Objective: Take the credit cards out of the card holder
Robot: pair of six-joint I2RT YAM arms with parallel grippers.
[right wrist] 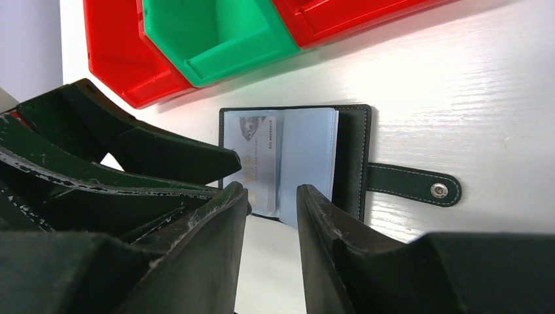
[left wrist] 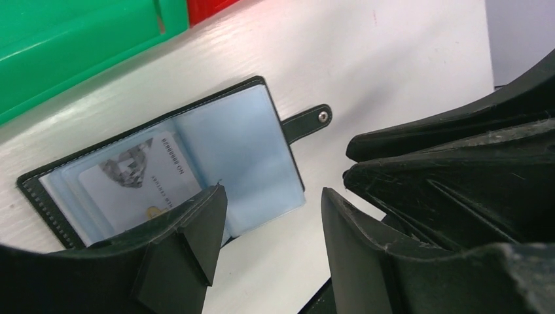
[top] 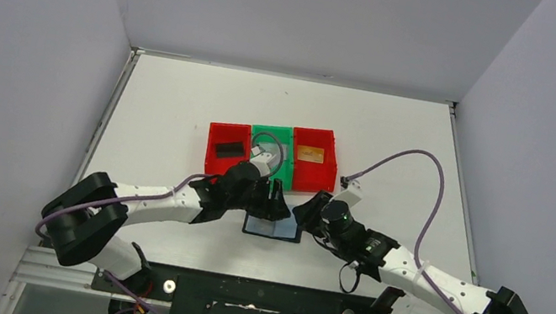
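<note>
The card holder (top: 272, 229) lies open on the table, blue-grey pockets up, with its snap tab (left wrist: 307, 123) flat to one side. A silver-grey credit card (left wrist: 134, 181) sits in one pocket, also seen as the card (right wrist: 257, 160) in the right wrist view. My left gripper (left wrist: 271, 204) is open well above the holder, nothing between its fingers. My right gripper (right wrist: 269, 197) is open with a narrow gap above the holder too, gripping nothing. A black card (top: 230, 148) and an orange-gold card (top: 310, 155) lie in the red bins.
Three bins stand in a row just behind the holder: a red bin (top: 220, 137), a green bin (top: 284, 139) and another red bin (top: 326, 169). The two grippers almost meet over the holder. A purple cable (top: 419, 157) loops above the right arm.
</note>
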